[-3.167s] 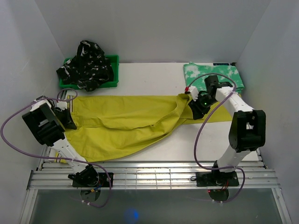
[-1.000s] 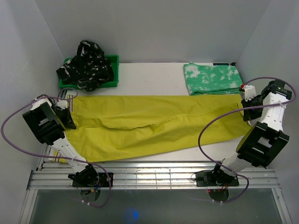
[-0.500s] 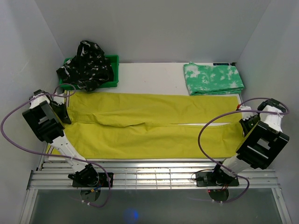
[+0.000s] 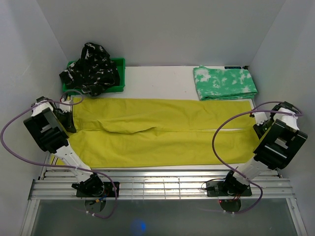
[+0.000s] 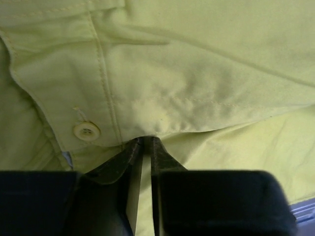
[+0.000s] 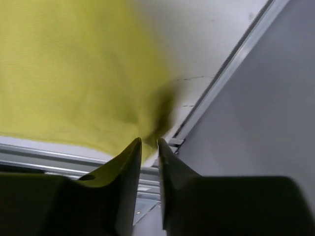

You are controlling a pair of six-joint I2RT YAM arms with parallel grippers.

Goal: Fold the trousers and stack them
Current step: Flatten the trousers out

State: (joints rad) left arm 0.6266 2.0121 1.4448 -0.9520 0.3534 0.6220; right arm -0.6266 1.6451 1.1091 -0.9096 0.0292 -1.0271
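The mustard-yellow trousers are seen as smooth matt woven cloth with stitched seams, and a pale plastic button is sewn on. Soft cloth is also seen in the green-and-white trousers and the black patterned trousers. The bin is made of shiny green plastic, the table is finished matt white, and the rails are ribbed bare metal.

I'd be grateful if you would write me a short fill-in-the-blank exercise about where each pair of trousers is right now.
1. The yellow trousers lie spread flat, with their waist at the table's ___ side.
2. The patterned trousers heaped in the green bin are white on ___.
3. The green-and-white trousers lie neatly ___ at the far right corner.

Missing words: left; black; folded
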